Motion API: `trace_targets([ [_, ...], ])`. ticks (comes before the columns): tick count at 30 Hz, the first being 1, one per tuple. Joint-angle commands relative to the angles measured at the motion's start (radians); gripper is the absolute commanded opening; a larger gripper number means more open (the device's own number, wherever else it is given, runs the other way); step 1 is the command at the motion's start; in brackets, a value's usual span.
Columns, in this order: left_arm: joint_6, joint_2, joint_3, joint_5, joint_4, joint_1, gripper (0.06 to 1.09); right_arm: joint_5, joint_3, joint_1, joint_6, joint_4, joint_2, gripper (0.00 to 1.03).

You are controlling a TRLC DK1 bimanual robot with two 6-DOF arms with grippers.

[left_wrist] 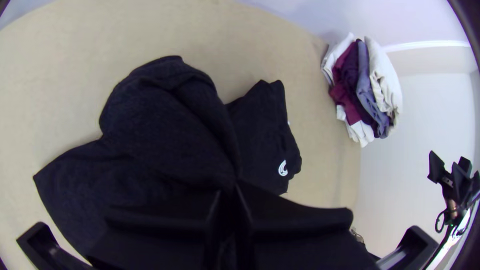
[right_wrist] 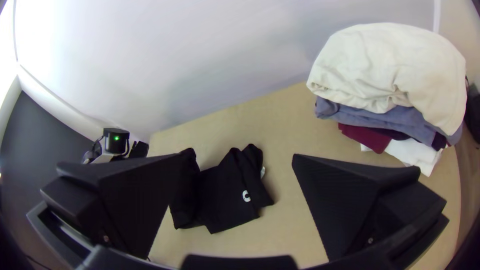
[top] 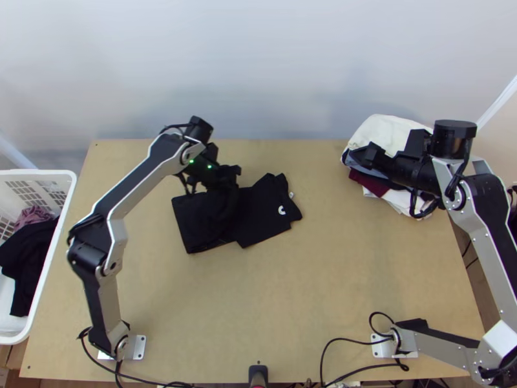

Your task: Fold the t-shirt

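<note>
The black t-shirt (top: pixel 263 212) lies at the table's left middle, part of it flat with a small white logo. Its other part (left_wrist: pixel 155 125) is lifted and folded over loosely, rising toward my left gripper. My left gripper (top: pixel 226 178) is above the shirt's upper left part; in the left wrist view the left gripper (left_wrist: pixel 229 192) is shut on the dark cloth. My right gripper (top: pixel 367 155) is over the clothes pile, away from the t-shirt (right_wrist: pixel 227 192). Seen from the right wrist, the right gripper (right_wrist: pixel 238 156) stands wide open, its fingers holding nothing.
At the table's back right is a pile of folded clothes (top: pixel 381 126), white on top with blue, maroon and white layers beneath. A white basket (top: pixel 42 173) with dark and pinkish clothes stands by the left edge. Bare wood (top: pixel 323 278) extends across the table's front and middle.
</note>
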Motion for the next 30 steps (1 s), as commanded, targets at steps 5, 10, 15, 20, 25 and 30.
trace_targets([
  [5, -0.031, 0.097, 0.143, 0.004, -0.001, -0.071, 0.1, 0.018, -0.064, 0.008, -0.018, 0.016, -0.024, 0.99],
  [10, -0.035, 0.171, 0.237, 0.006, -0.017, -0.102, 0.14, 0.033, -0.07, 0.006, -0.025, 0.018, -0.021, 0.99],
  [15, -0.062, 0.235, 0.316, 0.007, 0.015, -0.125, 1.05, 0.046, -0.079, 0.008, -0.027, 0.018, -0.023, 0.99],
  [20, -0.124, 0.221, 0.318, 0.087, 0.166, -0.134, 1.05, 0.07, -0.149, 0.032, -0.025, 0.033, -0.021, 0.99],
  [25, -0.172, 0.174, 0.321, 0.099, 0.199, -0.111, 1.05, 0.093, -0.273, 0.089, -0.025, 0.131, 0.026, 0.99],
  [30, -0.146, 0.077, 0.318, 0.089, 0.166, -0.037, 1.05, 0.156, -0.264, 0.212, -0.022, 0.163, 0.134, 0.99],
])
